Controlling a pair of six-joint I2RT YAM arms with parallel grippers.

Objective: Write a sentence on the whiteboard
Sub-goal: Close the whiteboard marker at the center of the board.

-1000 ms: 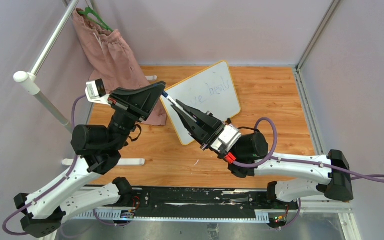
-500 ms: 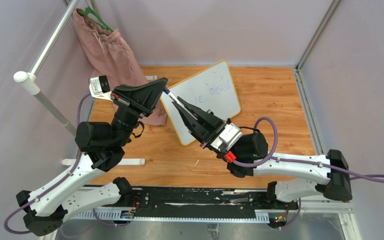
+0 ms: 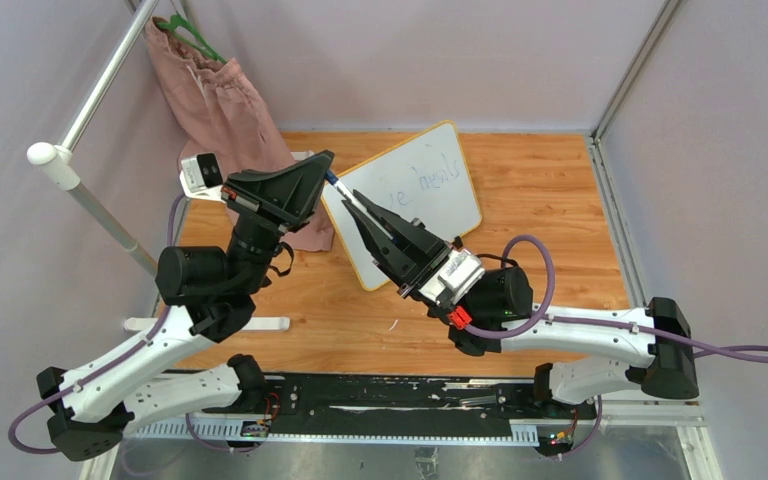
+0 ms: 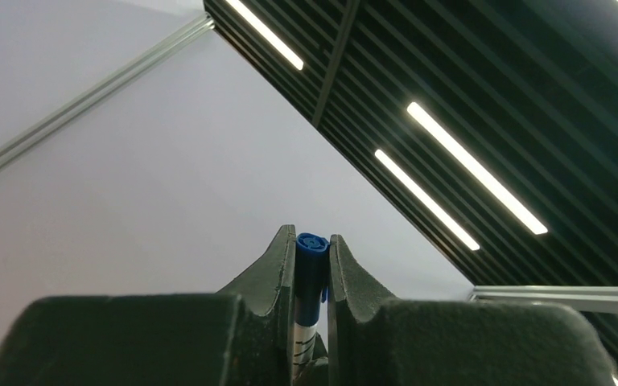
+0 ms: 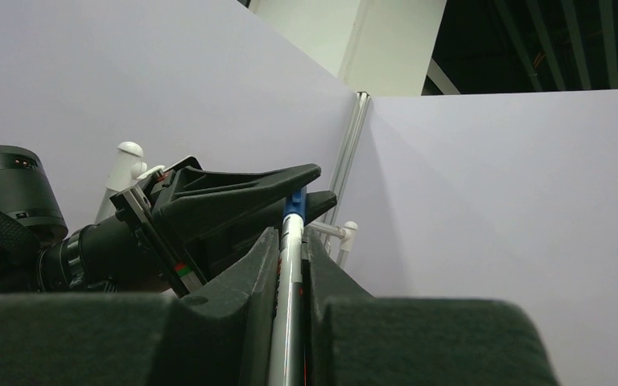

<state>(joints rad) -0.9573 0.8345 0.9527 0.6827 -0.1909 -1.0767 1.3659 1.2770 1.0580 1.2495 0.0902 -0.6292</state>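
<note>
The whiteboard (image 3: 438,205) lies flat on the wooden table with its yellow-orange frame, partly covered by my right gripper. The sentence (image 3: 430,180) shows as faint blue words, "ve heals"; the rest is hidden. A white marker (image 3: 344,197) with a blue cap (image 3: 331,180) spans both grippers above the board's left corner. My left gripper (image 3: 322,168) is shut on the cap (image 4: 311,257). My right gripper (image 3: 353,206) is shut on the marker barrel (image 5: 288,269). In the right wrist view the left gripper's fingers (image 5: 241,189) clamp the cap (image 5: 294,205).
A pink cloth (image 3: 225,120) on a green hanger (image 3: 195,35) hangs from a white pipe rack (image 3: 60,160) at the back left. The rack's white foot bar (image 3: 210,323) lies on the table by the left arm. Grey walls enclose the table.
My left gripper has shifted slightly right and toward the right gripper, still on the cap. The right gripper has barely moved and keeps hold of the marker.
</note>
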